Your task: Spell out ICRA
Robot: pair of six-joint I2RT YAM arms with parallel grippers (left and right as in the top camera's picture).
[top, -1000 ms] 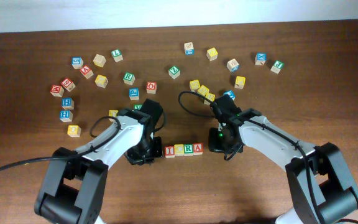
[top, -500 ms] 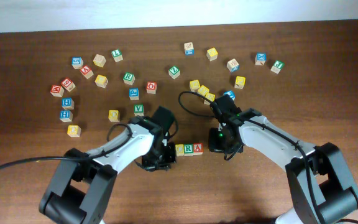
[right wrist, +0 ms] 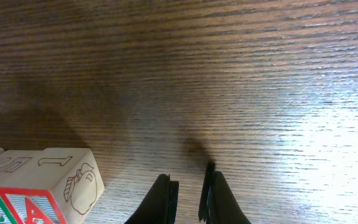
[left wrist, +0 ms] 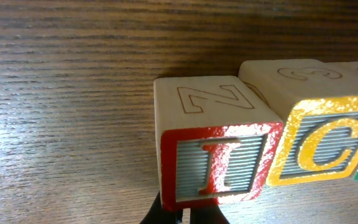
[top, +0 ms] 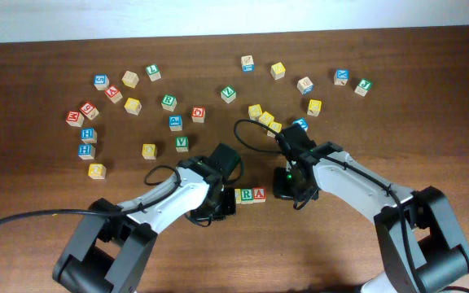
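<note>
The four lettered cubes stood in one row on the wooden table (top: 397,106), near its front middle, between the two arms. In the left wrist view the I cube (left wrist: 213,165) was first in the row and its side touched the C cube (left wrist: 319,146). The R cube (top: 247,194) and the A cube (top: 259,194) followed, all close together. From above, the I cube was hidden under the left arm.

The left gripper (left wrist: 180,215) was low, right at the lower edge of the I cube's red-lettered face. Its fingers (left wrist: 163,216) were pressed almost together, with only a thin slit between them, and pinched nothing. The tips seemed to touch the cube, but very little of them showed.

The right gripper (right wrist: 190,199) was over bare wood beside the A cube, apart from it. Its fingers (right wrist: 165,198) were a little spread, with a narrow gap, and held nothing.

Other loose cubes (top: 132,106) lay scattered farther back.
</note>
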